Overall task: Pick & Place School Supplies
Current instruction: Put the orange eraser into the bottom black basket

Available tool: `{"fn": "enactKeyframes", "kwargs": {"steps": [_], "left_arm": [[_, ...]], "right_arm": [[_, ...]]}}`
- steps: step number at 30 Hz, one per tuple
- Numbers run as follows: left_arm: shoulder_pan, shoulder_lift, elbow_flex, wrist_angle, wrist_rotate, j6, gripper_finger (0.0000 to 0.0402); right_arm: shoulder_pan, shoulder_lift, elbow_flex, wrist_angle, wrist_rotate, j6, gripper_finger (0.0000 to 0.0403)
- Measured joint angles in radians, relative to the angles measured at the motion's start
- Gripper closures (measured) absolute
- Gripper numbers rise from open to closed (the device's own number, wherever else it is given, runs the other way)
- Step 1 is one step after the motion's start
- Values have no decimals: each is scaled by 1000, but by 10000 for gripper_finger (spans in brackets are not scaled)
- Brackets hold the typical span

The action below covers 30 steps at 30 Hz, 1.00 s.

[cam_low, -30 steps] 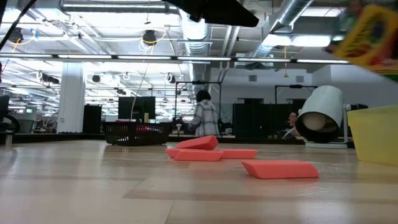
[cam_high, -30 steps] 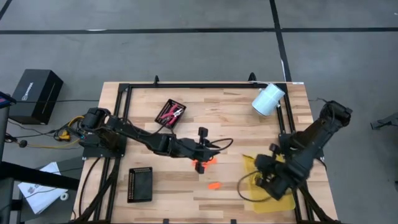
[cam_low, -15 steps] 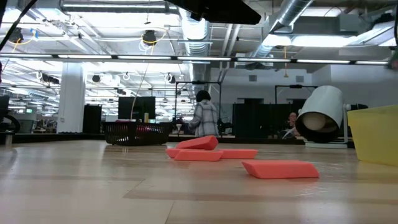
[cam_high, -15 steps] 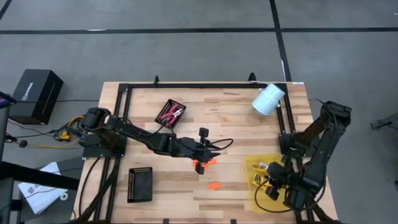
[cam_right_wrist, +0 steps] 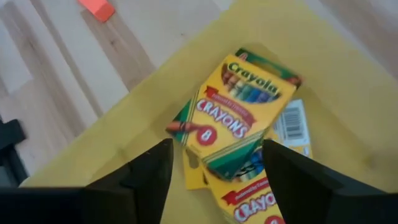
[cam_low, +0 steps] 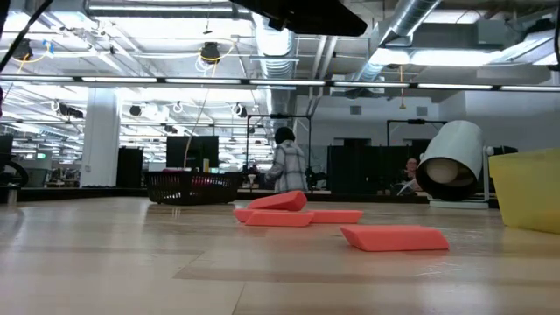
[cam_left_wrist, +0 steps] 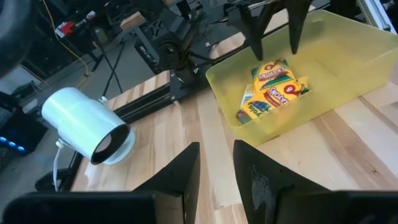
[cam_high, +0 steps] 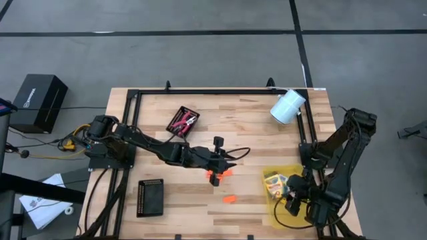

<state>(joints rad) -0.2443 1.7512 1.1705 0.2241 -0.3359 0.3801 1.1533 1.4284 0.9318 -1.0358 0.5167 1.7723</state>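
Several yellow crayon boxes [cam_right_wrist: 242, 112] lie piled flat in the translucent yellow bin [cam_high: 267, 203] at the table's near right. My right gripper [cam_right_wrist: 216, 149] hangs open just above them, its fingers either side of the top box without touching it. My left gripper [cam_left_wrist: 216, 149] hovers over the table's middle [cam_high: 223, 163], narrowly open with nothing between its fingers, pointing toward the bin. Below it, orange pieces [cam_high: 217, 175] lie flat on the wood, one more [cam_high: 229, 199] nearer the front edge. Red-handled tools [cam_high: 183, 121] lie in a black mesh tray.
A second black mesh tray [cam_high: 150, 198] stands at the near left. A white lamp stands at the far right corner. A black frame rail [cam_high: 220, 91] runs round the table. Bare wood lies between the orange pieces and the bin.
My right gripper has swung toward the table's near edge and sunk over the bin, rolling as it went. The crayon box it carried high at the right has left its fingers and now lies on top of the pile in the bin.
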Motion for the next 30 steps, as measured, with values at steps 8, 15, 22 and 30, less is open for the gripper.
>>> {"fn": "enactKeyframes", "kwargs": {"steps": [8, 15, 22, 30], "left_arm": [[3, 0, -87, 3, -1, -78, 309], [-16, 0, -239, 64, 29, -304, 309], [-47, 0, -346, 202, 12, -362, 309], [-22, 0, -356, 98, -58, -309, 298]], "right_arm": [[78, 0, 0, 73, 193, 95, 193], [25, 0, -6, 324, 494, -254, 217], [-167, 0, -6, 540, 505, -727, 232], [-331, 0, -6, 584, 313, -914, 231]]}}
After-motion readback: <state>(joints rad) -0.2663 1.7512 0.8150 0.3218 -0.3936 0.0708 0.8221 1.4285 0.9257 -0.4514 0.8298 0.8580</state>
